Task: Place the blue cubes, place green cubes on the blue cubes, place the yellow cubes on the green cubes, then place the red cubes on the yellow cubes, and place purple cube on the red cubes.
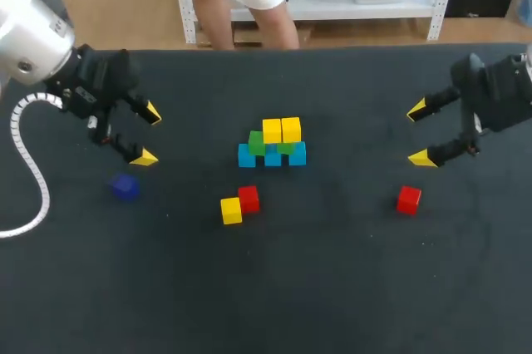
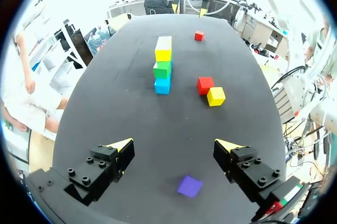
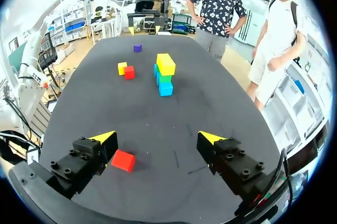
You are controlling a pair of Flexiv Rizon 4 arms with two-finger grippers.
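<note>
Head view: stack of blue, green and yellow cubes (image 1: 273, 145) stands mid black desk (image 1: 349, 287); loose yellow cube (image 1: 231, 210) touches a red cube (image 1: 248, 199) nearer me.
Left wrist view: my left fingers (image 2: 122, 149) are spread; small purple cube (image 2: 189, 186) lies on the desk between them.
Right wrist view: my right fingers (image 3: 102, 139) are spread; second red cube (image 3: 123, 160) sits just beside one tip.

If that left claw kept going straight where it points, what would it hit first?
Probably the cube stack, which stands straight ahead of the left gripper. The purple cube lies lower down, beneath that line, though depth is hard to judge.
</note>
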